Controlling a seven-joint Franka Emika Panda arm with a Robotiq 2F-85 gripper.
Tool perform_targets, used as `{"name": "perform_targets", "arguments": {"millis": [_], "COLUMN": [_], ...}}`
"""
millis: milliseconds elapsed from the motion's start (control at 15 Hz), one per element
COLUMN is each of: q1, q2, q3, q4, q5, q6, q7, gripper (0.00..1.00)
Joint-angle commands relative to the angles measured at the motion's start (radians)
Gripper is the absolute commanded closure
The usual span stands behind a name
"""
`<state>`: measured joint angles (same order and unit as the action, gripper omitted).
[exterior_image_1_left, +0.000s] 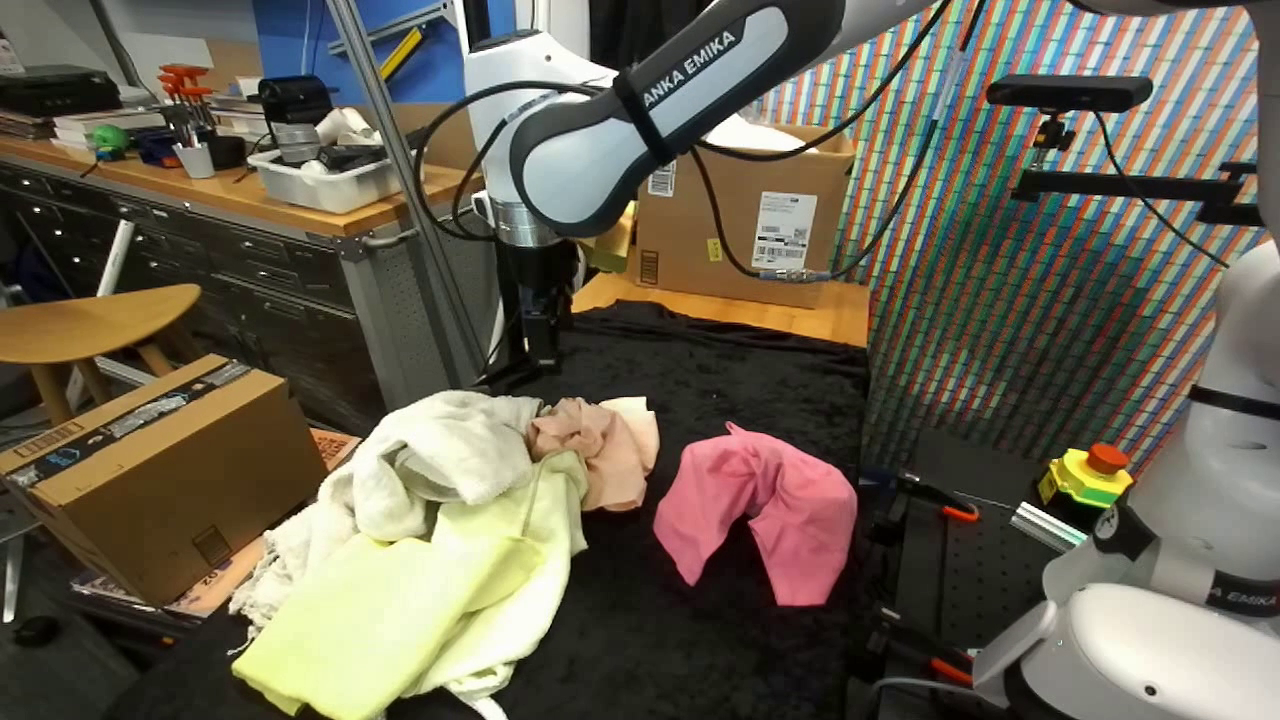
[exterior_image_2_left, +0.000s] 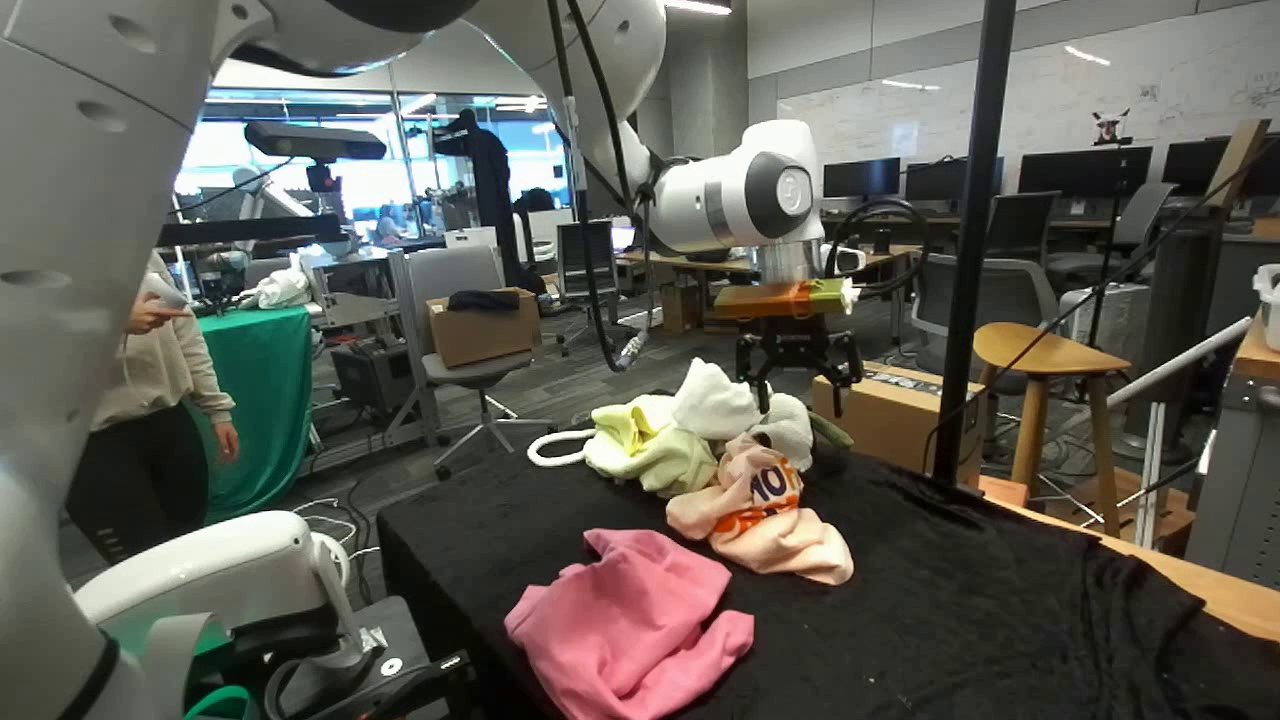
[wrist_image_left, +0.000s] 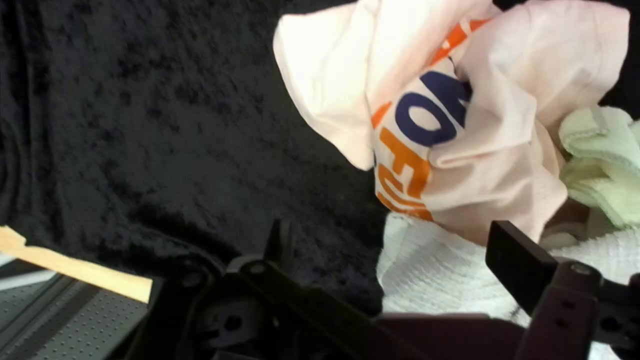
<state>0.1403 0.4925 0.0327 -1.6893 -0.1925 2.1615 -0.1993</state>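
Two rumpled bits of fabric up close here: the peach cloth (wrist_image_left: 495, 170) is folded over itself with chunky navy and orange lettering showing, and the white towel (exterior_image_2_left: 712, 402) is a thick, fluffy-looking heap touching it. They're bunched up with a pale yellow cloth (exterior_image_1_left: 380, 600) on the black table cover (exterior_image_2_left: 950, 600). The arm (exterior_image_1_left: 690, 95) reaches out high and slopes down, and the gripper (exterior_image_2_left: 800, 402) hangs at its end pointing straight down, fingers (wrist_image_left: 520, 265) spread well apart with just a gap between them. In the wrist view the towel shows behind the finger at the right (can't tell if they touch), while the peach cloth lies ahead of that gap, off toward the same side. The pink cloth (exterior_image_1_left: 800, 500) lies by itself, apart from the pile.
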Motion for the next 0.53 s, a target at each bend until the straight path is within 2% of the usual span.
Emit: {"name": "perform_targets", "arguments": {"millis": [0, 467], "q1": [-0.029, -0.102], "q2": [-0.07, -0.198], "q3": [-0.013, -0.005], "q4": [-0.079, -0.301], "q5": [-0.011, 0.099], "q6": [-0.059, -0.036], "q7": [0.048, 0.104], "gripper": [0.0, 0.0]}}
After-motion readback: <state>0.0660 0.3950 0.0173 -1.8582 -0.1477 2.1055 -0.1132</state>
